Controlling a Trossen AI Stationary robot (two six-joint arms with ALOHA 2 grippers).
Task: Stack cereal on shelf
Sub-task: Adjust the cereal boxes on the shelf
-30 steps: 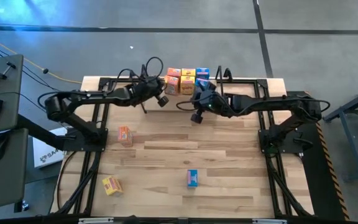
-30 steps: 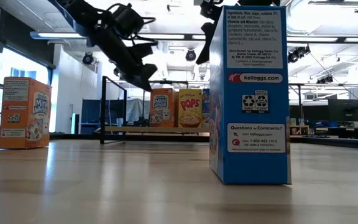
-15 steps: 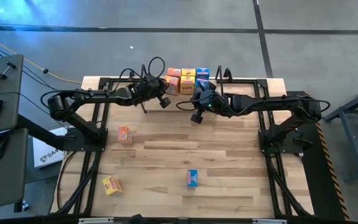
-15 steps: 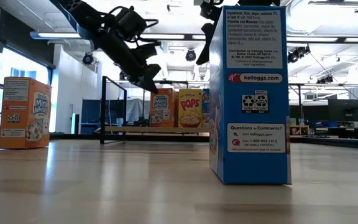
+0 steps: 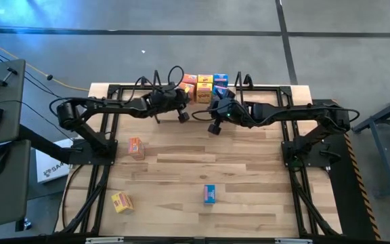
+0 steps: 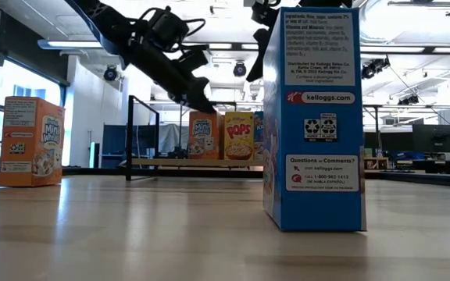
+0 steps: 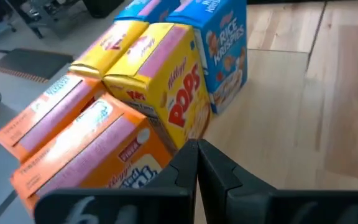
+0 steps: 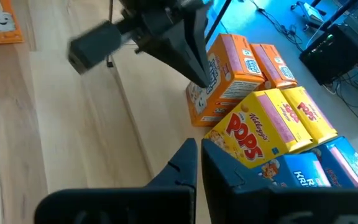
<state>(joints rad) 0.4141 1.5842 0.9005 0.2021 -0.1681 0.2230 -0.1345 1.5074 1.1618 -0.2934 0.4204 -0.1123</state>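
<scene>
Left hand (image 5: 183, 102) closed and empty, tip against the orange box (image 8: 219, 78) at 9 o'clock of the cereal cluster (image 5: 205, 87) on the shelf (image 5: 263, 91), right hand (image 5: 213, 97) closed, empty, just at 6 o'clock of the cluster, 3 loose boxes (image 5: 210, 194) on the worktop (image 5: 249, 176).

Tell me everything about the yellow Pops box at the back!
The Pops box is a small yellow cardboard cereal box with red "POPS" letters on its front and a pinkish top panel. It stands upright on the shelf, closed, in the front row between an orange box and a blue box, touching both. Another yellow box stands right behind it. No gripper holds it.
</scene>
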